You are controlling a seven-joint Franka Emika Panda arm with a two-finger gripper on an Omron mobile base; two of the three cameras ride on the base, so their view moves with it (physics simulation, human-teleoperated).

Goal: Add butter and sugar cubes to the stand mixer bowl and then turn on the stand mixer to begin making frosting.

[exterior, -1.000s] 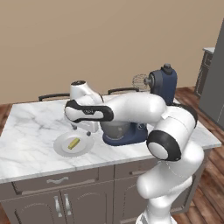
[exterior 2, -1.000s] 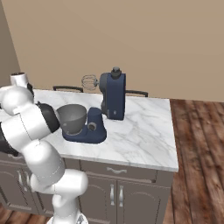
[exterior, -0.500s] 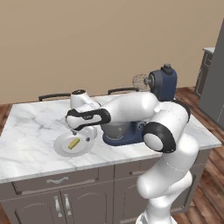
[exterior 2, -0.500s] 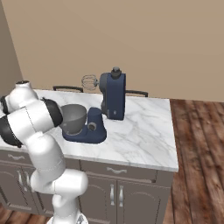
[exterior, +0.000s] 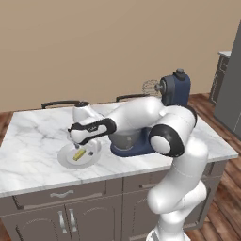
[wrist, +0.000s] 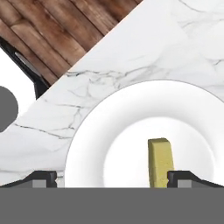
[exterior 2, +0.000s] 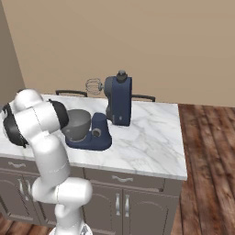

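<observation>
gripper (wrist: pixel 109 177): spread wide, empty | over plate (wrist: pixel 109 113) | butter (wrist: pixel 159 161) just beside one fingertip

Butter (exterior: pixel 78 154) on plate (exterior: pixel 66 160), left of stand mixer (exterior: pixel 155 117)

No legible text, label, brand, number or sign appears on any surface (the stand mixer (exterior 2: pixel 114 110), the plate (wrist: pixel 109 127) and the table (exterior: pixel 33 141) are all unmarked).

Claw (exterior: pixel 77 147) seemingly above plated butter (exterior: pixel 79 154)
</observation>
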